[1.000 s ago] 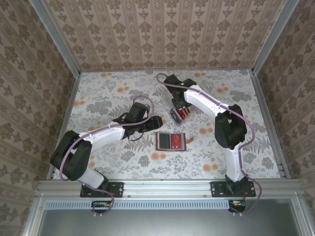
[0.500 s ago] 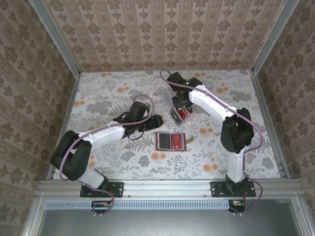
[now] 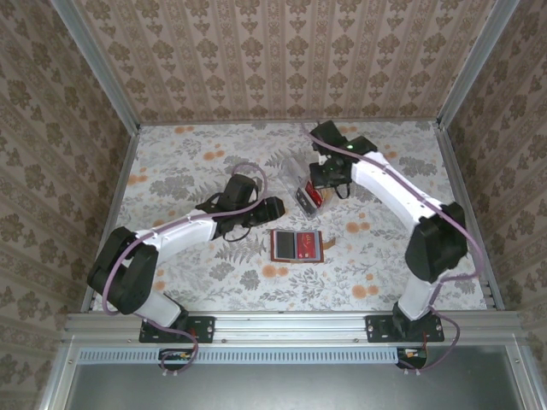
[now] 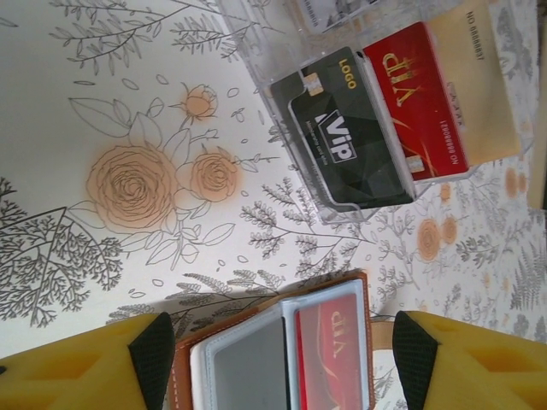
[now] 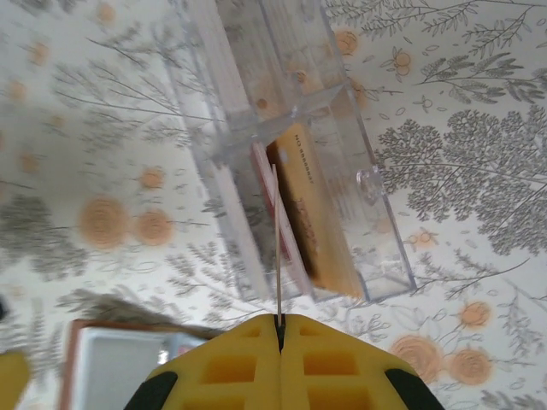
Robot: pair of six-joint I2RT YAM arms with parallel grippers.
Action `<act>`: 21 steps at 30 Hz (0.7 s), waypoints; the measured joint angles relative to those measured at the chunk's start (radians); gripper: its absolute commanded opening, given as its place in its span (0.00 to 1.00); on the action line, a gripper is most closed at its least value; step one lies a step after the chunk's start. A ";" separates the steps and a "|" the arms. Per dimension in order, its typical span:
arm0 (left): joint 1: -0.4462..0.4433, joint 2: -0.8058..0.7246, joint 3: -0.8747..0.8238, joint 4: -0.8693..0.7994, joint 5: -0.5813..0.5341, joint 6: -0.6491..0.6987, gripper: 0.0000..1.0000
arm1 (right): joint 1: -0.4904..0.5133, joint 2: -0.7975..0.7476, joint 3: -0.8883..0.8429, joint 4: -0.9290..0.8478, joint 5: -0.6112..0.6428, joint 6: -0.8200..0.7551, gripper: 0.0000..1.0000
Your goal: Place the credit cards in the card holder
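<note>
The card holder lies open on the table, brown-edged, with a red card in its right pocket. My left gripper hangs open just above it, fingers on either side. My right gripper is shut on a thin credit card, seen edge-on, above a clear plastic box. That box still holds a dark grey card, a red card and a beige one. In the top view the right gripper sits at the clear box, behind the holder.
The floral table is walled on three sides by patterned panels. Both arms reach toward the middle, the left one from the near left, the right one arching over the right side. A corner of the card holder lies just below the clear box.
My right gripper has finished closing on the card, and its wrist and elbow have swung to the right. The left arm and the card holder have stayed put.
</note>
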 measured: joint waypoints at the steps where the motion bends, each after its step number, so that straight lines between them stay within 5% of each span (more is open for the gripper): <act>1: 0.003 -0.002 0.002 0.006 0.007 -0.006 0.69 | -0.011 -0.037 -0.030 0.026 -0.039 0.022 0.07; 10: 0.037 -0.007 0.006 0.168 0.095 -0.111 0.69 | -0.042 -0.156 -0.227 0.250 -0.348 0.198 0.07; 21: 0.043 0.005 0.007 0.343 0.167 -0.221 0.49 | -0.042 -0.156 -0.321 0.446 -0.563 0.337 0.08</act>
